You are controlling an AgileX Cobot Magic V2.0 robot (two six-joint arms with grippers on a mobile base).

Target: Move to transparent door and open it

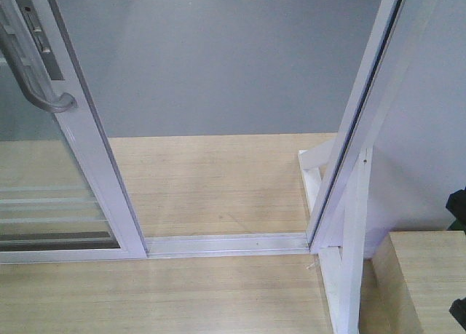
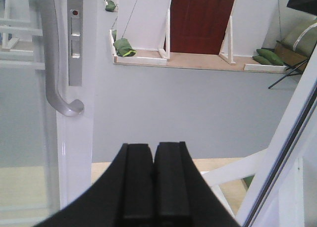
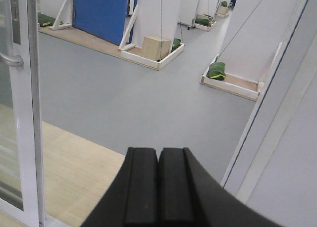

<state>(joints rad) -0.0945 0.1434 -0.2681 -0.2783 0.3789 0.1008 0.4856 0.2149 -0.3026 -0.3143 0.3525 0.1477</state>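
While both tools (left [image 2: 153, 187], right [image 3: 158, 187]) are pressed together, the transparent door [image 1: 95, 159] stands upright, slid left.

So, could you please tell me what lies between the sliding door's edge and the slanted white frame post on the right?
Only the bare metal floor track spans the open gap between the door and the post, in the front view.

I see a wide gap between the transparent door [image 1: 87, 167] and the white post frame [image 1: 364, 116]. Only the floor track [image 1: 226, 243] crosses it.
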